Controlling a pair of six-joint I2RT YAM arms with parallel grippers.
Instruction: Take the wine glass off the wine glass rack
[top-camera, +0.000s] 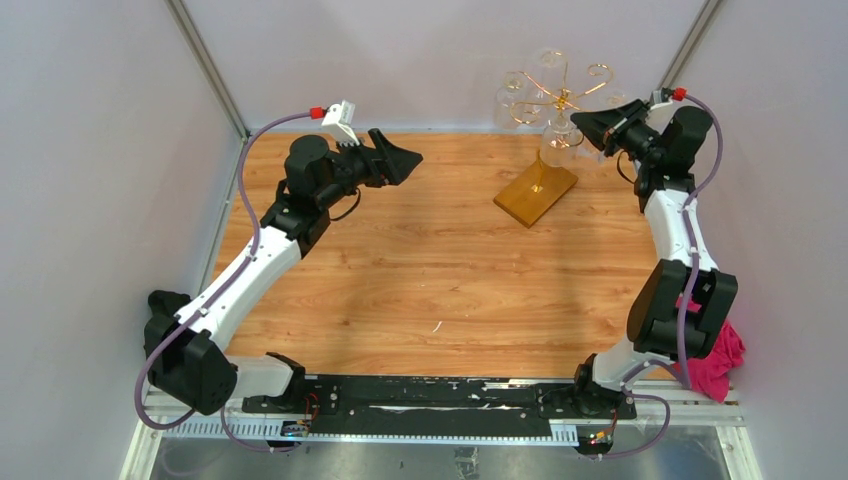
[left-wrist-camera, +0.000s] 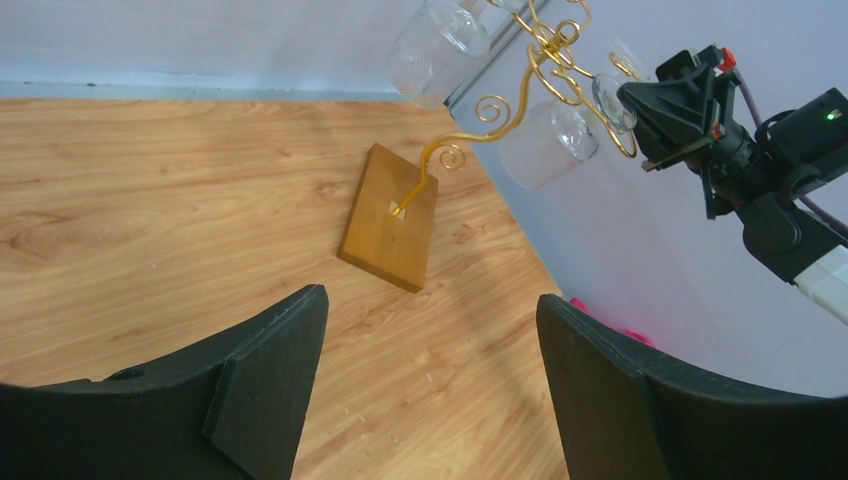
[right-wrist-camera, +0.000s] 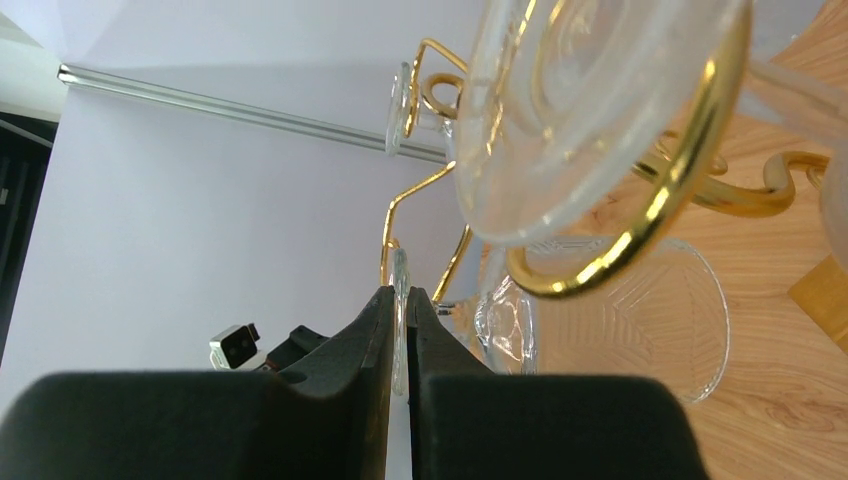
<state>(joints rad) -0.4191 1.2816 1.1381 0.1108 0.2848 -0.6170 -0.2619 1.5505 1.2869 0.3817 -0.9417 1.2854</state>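
The wine glass rack (top-camera: 565, 98) is a gold wire tree on an amber base (top-camera: 536, 194) at the back right of the table. Clear glasses hang upside down from its curled arms. My right gripper (top-camera: 592, 124) is up at the rack's right side. In the right wrist view the right gripper (right-wrist-camera: 401, 300) is shut on the thin foot (right-wrist-camera: 400, 265) of one wine glass (left-wrist-camera: 548, 145), still among the gold arms (right-wrist-camera: 650, 210). My left gripper (top-camera: 405, 160) hovers open and empty left of the rack; its fingers (left-wrist-camera: 270, 380) frame bare wood.
Other glasses (top-camera: 548, 65) hang on the rack's back and left arms, one close in front of the right wrist camera (right-wrist-camera: 580, 110). A pink cloth (top-camera: 715, 350) lies at the right table edge. White walls close in behind and on both sides.
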